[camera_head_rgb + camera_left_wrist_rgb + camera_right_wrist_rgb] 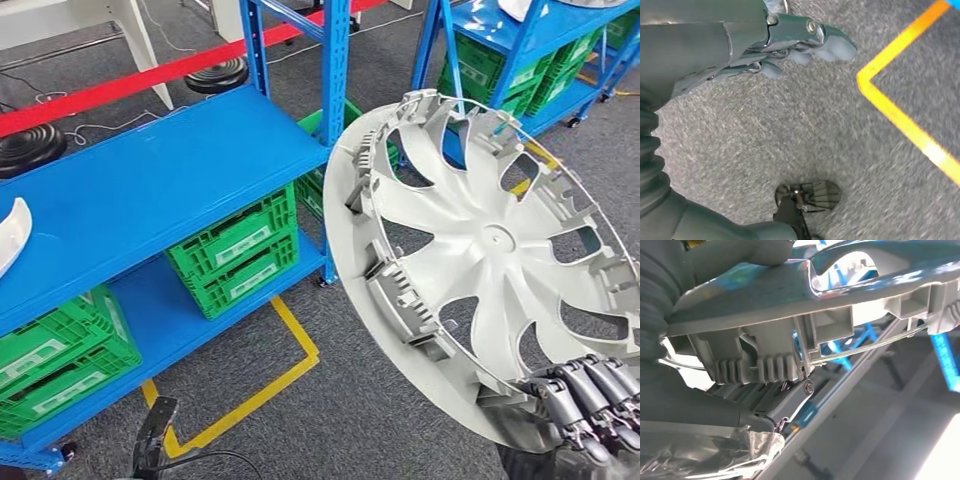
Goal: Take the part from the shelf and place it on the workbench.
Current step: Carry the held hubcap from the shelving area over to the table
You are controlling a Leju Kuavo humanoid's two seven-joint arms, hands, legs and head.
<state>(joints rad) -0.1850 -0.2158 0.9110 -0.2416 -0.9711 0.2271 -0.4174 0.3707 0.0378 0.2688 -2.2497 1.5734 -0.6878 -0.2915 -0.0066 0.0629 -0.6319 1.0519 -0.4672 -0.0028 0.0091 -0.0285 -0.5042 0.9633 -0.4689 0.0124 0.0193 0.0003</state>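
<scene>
Wheel cover (483, 250) gripped at its lower rim by right hand (585, 400), tilted up-left over the floor, clear of blue shelf (151, 190); left hand (791, 45) hangs empty, fingers loosely apart.

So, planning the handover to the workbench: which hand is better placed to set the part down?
Right. The right hand already grips the wheel cover by its rim; the left hand hangs over the carpet holding nothing.

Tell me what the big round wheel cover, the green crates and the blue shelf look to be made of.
Wheel cover: likely moulded plastic, matt silver-grey, judging by its ribbed clips; the right hand holds its rim.
Green crates: plastic, by the lattice walls.
Blue shelf: probably painted metal, with a smooth, slightly glossy deck and slotted uprights.
</scene>
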